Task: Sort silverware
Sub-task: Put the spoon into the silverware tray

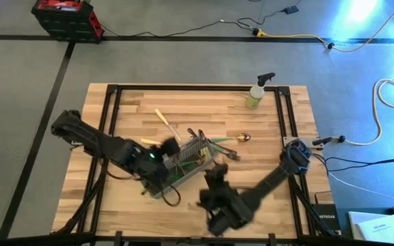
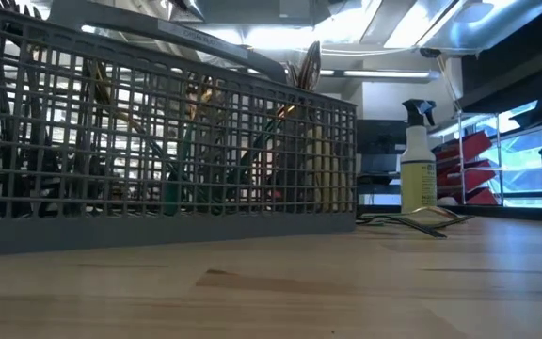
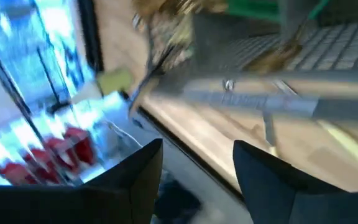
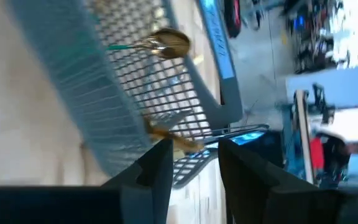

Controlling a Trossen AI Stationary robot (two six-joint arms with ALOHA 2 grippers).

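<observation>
The grey wire-mesh caddy (image 1: 187,160) (image 2: 158,151) stands on the table's near middle with several pieces of silverware upright in it. Loose silverware lies beyond it: a cream-handled piece (image 1: 165,121), a gold spoon (image 1: 245,137) and forks (image 1: 226,149) (image 2: 412,221). A green-handled gold spoon (image 4: 166,43) shows at the caddy's mesh wall. My left gripper (image 1: 163,172) (image 3: 197,168) is open at the caddy's left end, facing the caddy's handle bar (image 3: 260,102). My right gripper (image 1: 214,176) (image 4: 194,146), at the caddy's near right corner, is part open and holds nothing. My right gripper has a gold-coloured piece of silverware beyond its fingertips (image 4: 166,149). Only a short gold stretch (image 4: 157,130) shows beyond them. The piece is in the caddy, next to its wall.
A yellow-green spray bottle (image 1: 257,94) (image 2: 419,169) stands at the table's far right. Black frame rails (image 1: 115,102) run along the table's edges. Bare wood lies at the near left and far middle. A red toolbox (image 1: 66,17) sits on the floor beyond.
</observation>
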